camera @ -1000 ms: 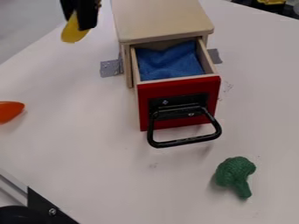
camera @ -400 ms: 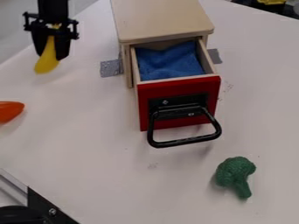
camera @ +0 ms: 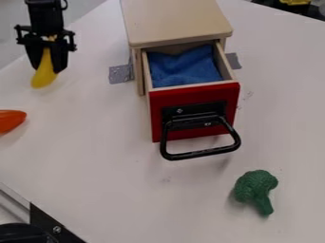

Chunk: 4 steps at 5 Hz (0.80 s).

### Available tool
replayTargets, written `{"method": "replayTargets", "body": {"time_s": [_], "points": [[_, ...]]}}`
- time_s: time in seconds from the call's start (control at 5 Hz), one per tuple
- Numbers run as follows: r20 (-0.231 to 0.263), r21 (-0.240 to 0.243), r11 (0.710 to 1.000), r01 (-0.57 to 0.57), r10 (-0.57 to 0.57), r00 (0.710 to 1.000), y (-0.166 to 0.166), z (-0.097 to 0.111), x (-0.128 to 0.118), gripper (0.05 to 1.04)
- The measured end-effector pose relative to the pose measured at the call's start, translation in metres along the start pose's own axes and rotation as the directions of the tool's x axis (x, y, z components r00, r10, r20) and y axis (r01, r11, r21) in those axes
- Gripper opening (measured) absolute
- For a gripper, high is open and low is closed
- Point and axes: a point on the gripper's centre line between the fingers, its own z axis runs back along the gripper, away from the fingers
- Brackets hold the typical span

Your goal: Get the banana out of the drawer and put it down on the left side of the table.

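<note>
At the upper left, my black gripper [camera: 48,60] hangs over the left part of the table [camera: 89,156], shut on the yellow banana [camera: 43,72]. The banana slants downward between the fingers, its lower end poking out below them. Whether it touches the table I cannot tell. To the right, the drawer [camera: 195,111] with its red front and black handle stands pulled out, a blue cloth [camera: 184,66] lying inside.
The wooden cabinet [camera: 175,19] is at the top centre, grey tape at its sides. An orange object [camera: 10,120] lies at the left edge, below the banana. Green broccoli [camera: 256,191] sits at the lower right. A metal rail and black bracket [camera: 51,227] occupy the lower-left corner.
My gripper has come left and downward with the banana held in it, from beside the cabinet's top left. Drawer, cloth, broccoli and orange object have stayed put.
</note>
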Motion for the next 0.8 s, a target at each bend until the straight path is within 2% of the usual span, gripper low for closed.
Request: {"method": "replayTargets", "body": {"time_s": [0.2, 0.4, 0.6, 0.8], "points": [[0.197, 0.046, 0.99, 0.134, -0.14, 0.97, -0.0114, 0.0437, -0.008, 0.621], [0.23, 0.066, 0.988, 0.14, -0.151, 0.961, -0.0113, 0.0535, -0.0085, 0.919], [0.231, 0.067, 0.988, 0.14, -0.151, 0.961, -0.0112, 0.0536, -0.0083, 1.001], [0.23, 0.066, 0.988, 0.14, -0.151, 0.961, -0.0113, 0.0535, -0.0085, 0.998]]}}
